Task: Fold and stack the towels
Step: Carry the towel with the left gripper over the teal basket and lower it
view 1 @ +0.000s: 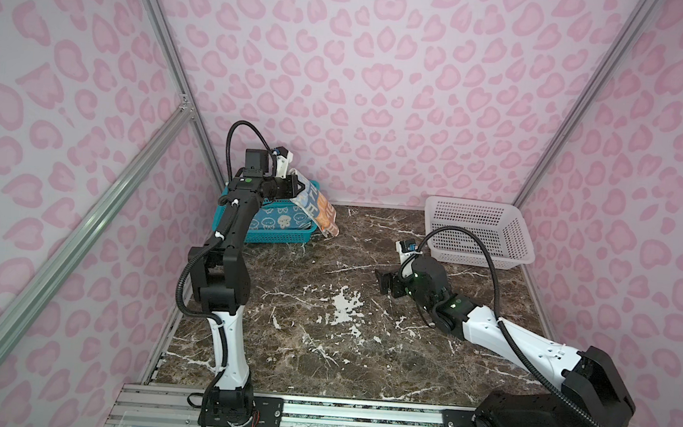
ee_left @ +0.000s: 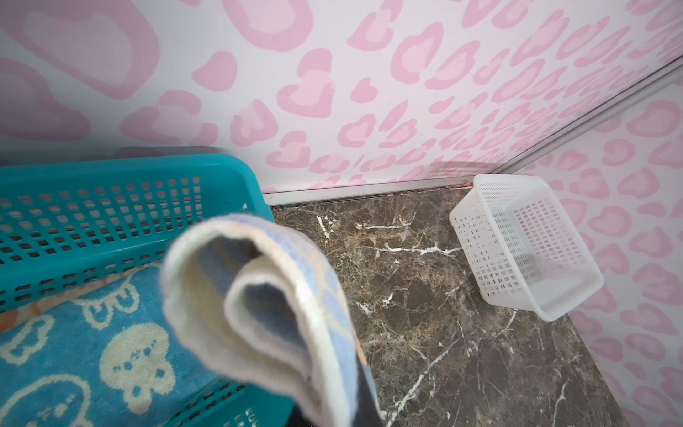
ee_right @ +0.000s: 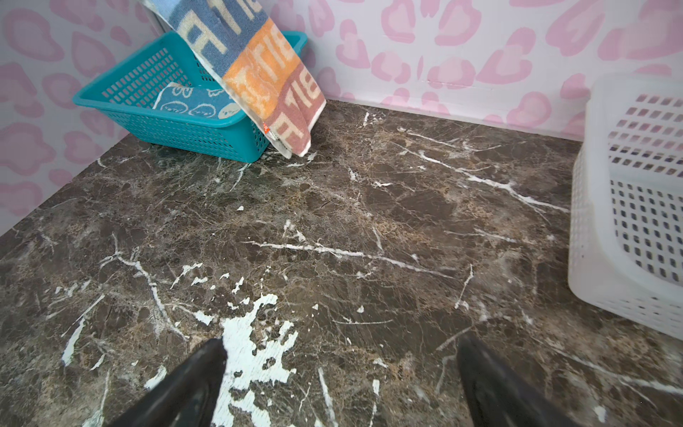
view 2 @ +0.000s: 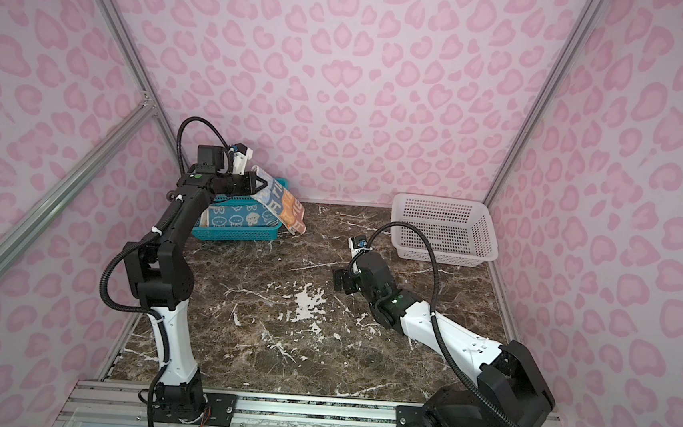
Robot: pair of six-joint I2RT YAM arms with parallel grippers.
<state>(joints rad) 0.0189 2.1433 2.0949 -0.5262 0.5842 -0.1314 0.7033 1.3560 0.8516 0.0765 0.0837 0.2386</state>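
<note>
Top views show a dark, white-veined marble tabletop [view 1: 321,346], chipped at centre, within pink leopard-print walls [view 1: 383,80]. Left gripper [view 1: 299,186] clenches the lettered towel [view 1: 323,213] above the far-left teal basket [view 1: 283,238], where the blue towel [view 1: 276,221] lies. Right gripper [view 1: 382,282] gapes empty near the far-right white basket [view 1: 480,229].

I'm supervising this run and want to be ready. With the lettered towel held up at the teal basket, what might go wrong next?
1. The left gripper pinches the lettered towel at one bunched edge; it may slip out or land crumpled on the table.
2. The towel hangs close past the teal basket rim, so it could snag and drag the basket.
3. The right gripper is open and well apart, so nothing helps spread it.
</note>
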